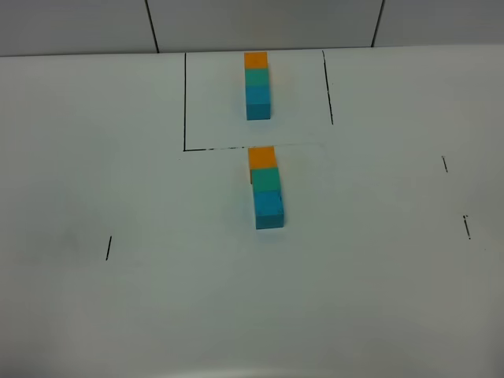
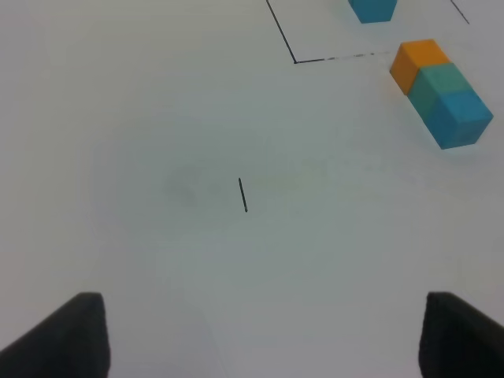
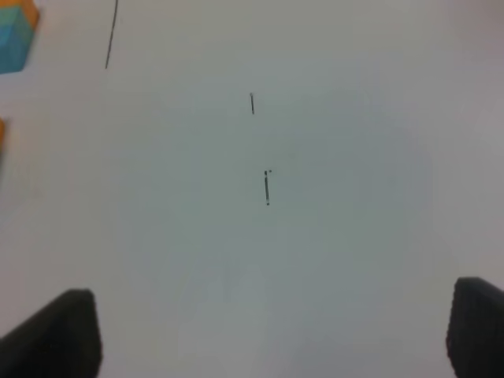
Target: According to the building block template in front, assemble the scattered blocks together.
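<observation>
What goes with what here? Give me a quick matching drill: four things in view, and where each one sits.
Things:
1. template
2. built row
3. left fingers
4. orange end of the built row

Places:
A. wide apart over bare table, holding nothing
B. inside the marked box
C. at the box's front line
D. just outside the box, on the near side

Pairs: 1-B, 2-D, 3-A, 4-C

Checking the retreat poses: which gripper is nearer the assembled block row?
Left, as far as the wrist views show. Its camera sees the whole assembled block row ahead of its open jaws; the right view catches only an orange edge.
</observation>
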{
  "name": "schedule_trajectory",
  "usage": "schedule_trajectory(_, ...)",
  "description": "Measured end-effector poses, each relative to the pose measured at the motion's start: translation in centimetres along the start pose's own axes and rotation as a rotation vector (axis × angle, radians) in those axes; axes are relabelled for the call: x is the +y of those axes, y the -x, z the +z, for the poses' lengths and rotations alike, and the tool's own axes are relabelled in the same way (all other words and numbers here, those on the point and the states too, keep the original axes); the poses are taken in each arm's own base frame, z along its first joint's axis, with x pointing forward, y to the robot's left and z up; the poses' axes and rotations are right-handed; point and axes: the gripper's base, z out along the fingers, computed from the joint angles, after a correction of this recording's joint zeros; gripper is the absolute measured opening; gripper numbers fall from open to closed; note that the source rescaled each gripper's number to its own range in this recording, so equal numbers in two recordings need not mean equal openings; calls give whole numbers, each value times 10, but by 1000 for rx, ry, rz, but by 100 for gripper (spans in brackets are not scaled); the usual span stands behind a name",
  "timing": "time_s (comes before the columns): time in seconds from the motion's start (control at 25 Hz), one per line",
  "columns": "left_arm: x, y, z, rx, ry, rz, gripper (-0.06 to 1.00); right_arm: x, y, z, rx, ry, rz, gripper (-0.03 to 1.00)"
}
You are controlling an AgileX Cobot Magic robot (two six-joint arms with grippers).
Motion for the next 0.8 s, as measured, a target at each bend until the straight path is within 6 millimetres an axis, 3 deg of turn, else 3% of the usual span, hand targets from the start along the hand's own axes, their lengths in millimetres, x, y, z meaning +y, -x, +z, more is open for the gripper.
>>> schedule_trajectory(0.8,0,0,0,0,0,0,78,0,0,0,0,0,-5,76)
